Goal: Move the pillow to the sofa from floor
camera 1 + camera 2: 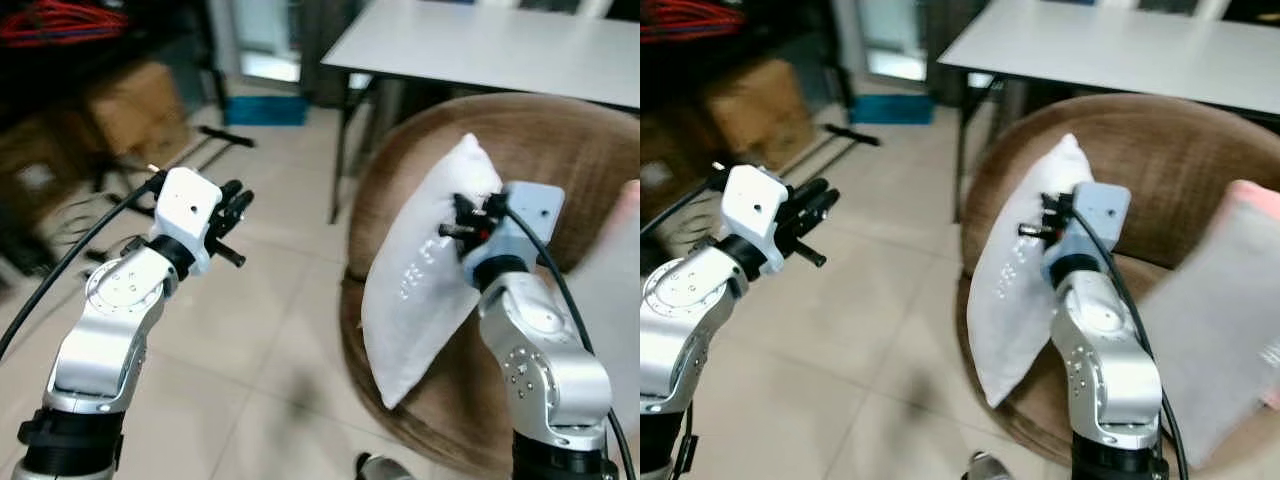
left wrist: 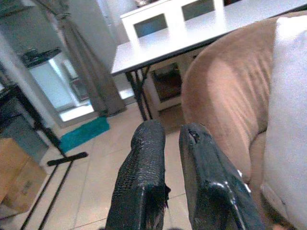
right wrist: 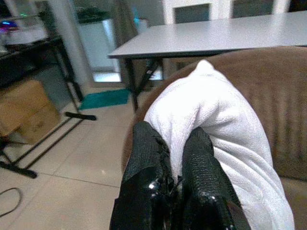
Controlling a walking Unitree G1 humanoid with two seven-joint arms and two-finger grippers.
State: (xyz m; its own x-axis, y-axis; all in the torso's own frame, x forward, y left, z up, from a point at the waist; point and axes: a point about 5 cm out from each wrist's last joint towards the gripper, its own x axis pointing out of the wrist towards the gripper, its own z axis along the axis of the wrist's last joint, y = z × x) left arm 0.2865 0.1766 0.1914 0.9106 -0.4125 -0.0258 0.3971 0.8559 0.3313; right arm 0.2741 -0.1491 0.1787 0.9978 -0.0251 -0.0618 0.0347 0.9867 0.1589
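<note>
The white pillow (image 1: 425, 270) is shown hanging from the right gripper in front of the brown sofa (image 1: 560, 150), before its curved backrest, clear of the tiled floor (image 1: 250, 330). The right gripper (image 1: 462, 222) is seen at the pillow's upper part, its black fingers (image 3: 196, 163) clamped on a fold of the white fabric. The left gripper (image 1: 236, 205) is held raised above the floor, well apart from the sofa, its fingers (image 2: 144, 163) nearly together with a narrow gap and nothing between them. A pale grey table (image 1: 480, 45) is seen behind the sofa, a cardboard box (image 1: 135, 110) and a teal mat (image 1: 265, 110) farther off on the floor
</note>
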